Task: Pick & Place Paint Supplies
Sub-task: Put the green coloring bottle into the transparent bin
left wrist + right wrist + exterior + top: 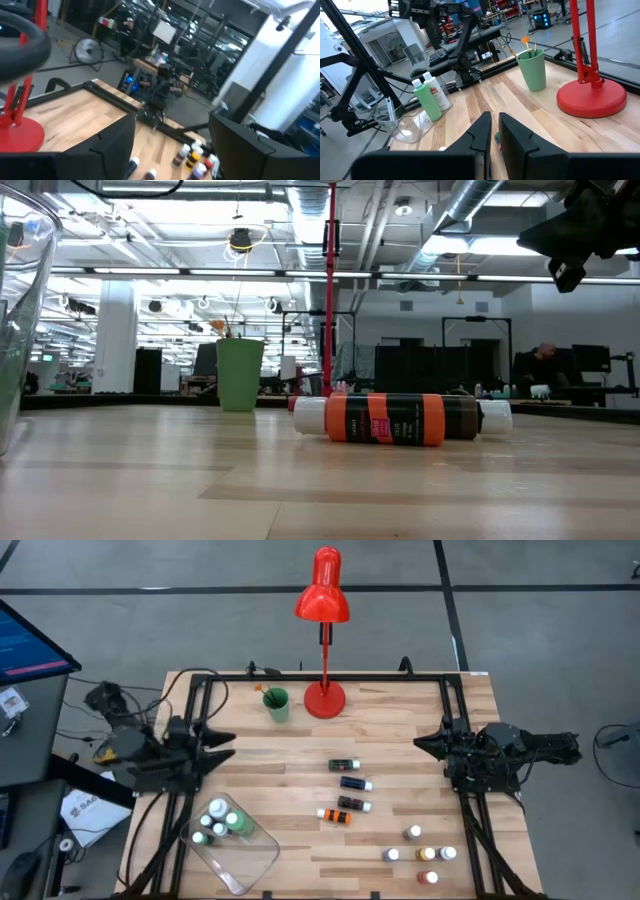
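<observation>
Orange-banded and lying on its side, the nearest bottle in your low view runs straight across the picture, white cap toward the left.

From above, four bottles lie flat near the bench centre, each with its long axis along 9 to 3 o'clock. The green-ended bottle is farthest up, the blue bottle and the dark bottle have white caps at their 3 o'clock ends, and the orange-ended bottle has its cap at 9 o'clock.

A second cluster stands upright toward 5 o'clock on the bench, caps up.

At 7 o'clock the clear tray holds upright bottles, green ones among them; the right wrist view shows two of these standing tall at the tray's end.

The green cup with thin brushes in it sits at 11 o'clock, just beside the red lamp.

Your left gripper hangs over the bench's 9 o'clock edge, above and behind the tray; its fingers stand wide apart, holding nothing.

Your right gripper waits at the 3 o'clock edge, well apart from every bottle, its fingers drawn almost together on nothing.
</observation>
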### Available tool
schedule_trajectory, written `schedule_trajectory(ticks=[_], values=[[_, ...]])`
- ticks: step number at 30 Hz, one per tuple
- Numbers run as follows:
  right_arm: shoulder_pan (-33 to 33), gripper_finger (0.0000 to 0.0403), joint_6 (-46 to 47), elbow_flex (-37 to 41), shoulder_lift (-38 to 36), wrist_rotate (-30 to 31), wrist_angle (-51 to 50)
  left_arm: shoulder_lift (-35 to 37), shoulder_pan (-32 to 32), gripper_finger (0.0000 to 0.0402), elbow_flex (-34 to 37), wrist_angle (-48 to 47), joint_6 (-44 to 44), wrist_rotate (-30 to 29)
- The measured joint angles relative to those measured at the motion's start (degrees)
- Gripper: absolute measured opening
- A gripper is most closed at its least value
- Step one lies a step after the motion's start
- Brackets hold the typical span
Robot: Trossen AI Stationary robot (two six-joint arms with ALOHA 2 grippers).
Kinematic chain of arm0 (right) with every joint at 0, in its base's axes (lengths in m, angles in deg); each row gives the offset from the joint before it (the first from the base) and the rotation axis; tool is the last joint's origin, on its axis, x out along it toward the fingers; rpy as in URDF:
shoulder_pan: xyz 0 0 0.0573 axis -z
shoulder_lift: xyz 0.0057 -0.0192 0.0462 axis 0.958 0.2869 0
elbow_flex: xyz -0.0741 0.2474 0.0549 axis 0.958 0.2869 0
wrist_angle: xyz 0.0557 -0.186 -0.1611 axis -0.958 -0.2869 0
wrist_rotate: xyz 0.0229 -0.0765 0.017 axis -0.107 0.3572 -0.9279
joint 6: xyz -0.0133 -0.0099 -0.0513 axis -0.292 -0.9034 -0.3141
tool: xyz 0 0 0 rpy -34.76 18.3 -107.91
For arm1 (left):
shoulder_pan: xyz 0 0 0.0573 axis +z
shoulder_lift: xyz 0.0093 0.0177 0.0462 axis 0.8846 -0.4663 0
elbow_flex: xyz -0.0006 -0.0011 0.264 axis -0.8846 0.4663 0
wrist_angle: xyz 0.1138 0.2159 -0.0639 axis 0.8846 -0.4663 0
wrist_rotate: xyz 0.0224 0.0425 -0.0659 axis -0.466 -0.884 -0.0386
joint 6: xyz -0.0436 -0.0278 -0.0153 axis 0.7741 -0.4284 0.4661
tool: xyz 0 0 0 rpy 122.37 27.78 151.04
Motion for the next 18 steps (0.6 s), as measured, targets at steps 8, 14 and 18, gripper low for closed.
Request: schedule_trajectory(ticks=[8,14,18], values=[[0.0,0.0033,0.0,0.0,0.0,0.0,0.0,-17.3,24.4,0.0246,-8.4,1.8,2.7,29.8],[0.0,0.0032,0.0,0.0,0.0,0.0,0.0,-34.9,38.3,0.0246,-18.4,1.6,2.7,52.3],[0.0,0.0033,0.0,0.0,0.0,0.0,0.0,-46.8,43.9,0.0245,-25.4,1.6,2.6,62.4]])
